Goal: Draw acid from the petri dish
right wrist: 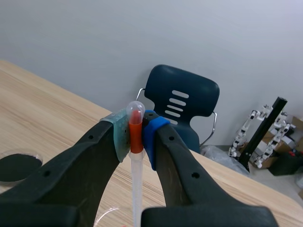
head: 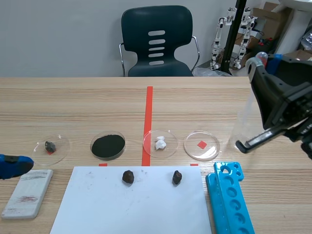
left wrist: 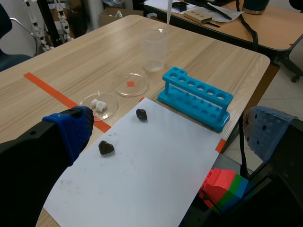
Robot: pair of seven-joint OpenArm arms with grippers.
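My main worry is the aim. The right claw point(right wrist: 136, 135) holds the pipette point(right wrist: 136, 156) right up at its orange bulb end, so the long thin stem hangs free below, and I'd guess any wobble at the wrist gets bigger at the tip. The target is the clear petri dish point(head: 202, 145), which sits on the surface just past the far end of the blue tube rack point(head: 229, 200), a bit toward the left arm's side. It's shallow and looks light. Come down off-centre and the tip could catch the rim and slide the dish or slop the liquid.

The clear beaker point(left wrist: 154, 49) is also just past the rack's far end, close beside the dish. From the left wrist view the pipette tip hangs over it, so moving sideways too low could clip it.

The other risk is the squeeze. The pads are clamped on the bulb itself. Easing off before the tip is in the liquid would probably pull in only air, and easing off too much would drop the pipette.

The left claw point(left wrist: 170, 130) is spread wide, holds nothing, and hangs to the left of the white paper point(left wrist: 142, 179).
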